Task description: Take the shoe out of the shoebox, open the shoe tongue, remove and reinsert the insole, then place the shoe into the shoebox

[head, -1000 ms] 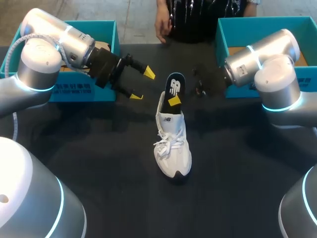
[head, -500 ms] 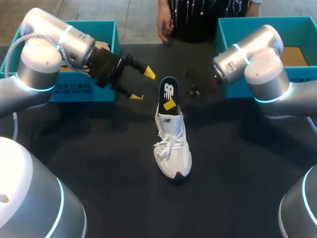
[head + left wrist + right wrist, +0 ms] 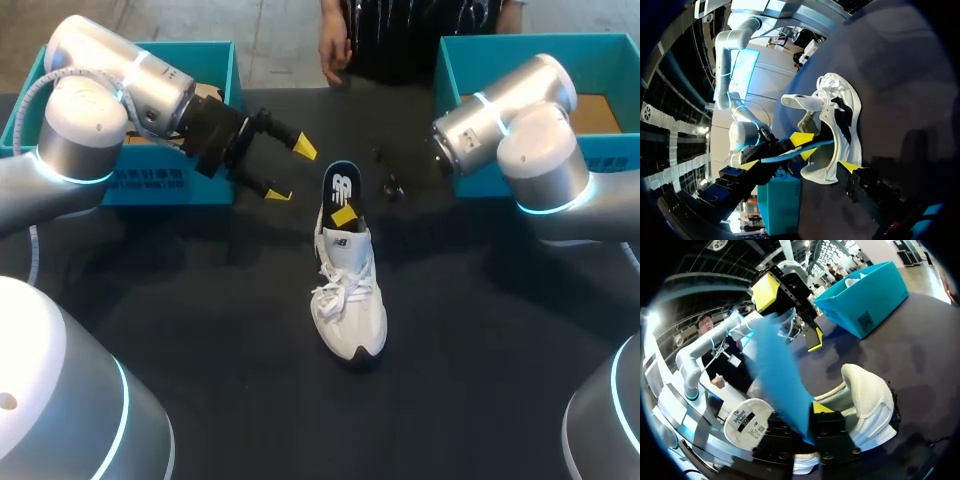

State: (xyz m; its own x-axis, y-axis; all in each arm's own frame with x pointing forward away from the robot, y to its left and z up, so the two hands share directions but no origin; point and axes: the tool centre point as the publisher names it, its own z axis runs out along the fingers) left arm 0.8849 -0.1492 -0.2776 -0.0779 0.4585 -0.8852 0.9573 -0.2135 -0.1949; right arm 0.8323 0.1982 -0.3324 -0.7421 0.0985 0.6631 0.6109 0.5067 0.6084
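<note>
A white shoe point(image 3: 350, 290) lies in the middle of the black table, toe toward me. Its insole point(image 3: 341, 185) stands up out of the heel opening, dark on top with a white logo and blue underneath point(image 3: 775, 360). My right gripper point(image 3: 347, 213) comes in from the right and is shut on the insole just above the heel; its yellow fingertips point(image 3: 801, 138) sit on either side of the blue edge. My left gripper point(image 3: 290, 171) hangs open to the left of the heel, apart from the shoe point(image 3: 842, 115). In the right wrist view the shoe's heel point(image 3: 865, 395) lies under my right gripper point(image 3: 802, 415).
A teal shoebox point(image 3: 215, 60) stands at the back left behind my left arm. A second teal box point(image 3: 520, 45) is at the back right behind my right arm. Bare black table lies in front of the shoe's toe and on both sides.
My right arm has shifted left, carrying the insole left and a little lower over the heel. The left arm and the shoe have kept still.
</note>
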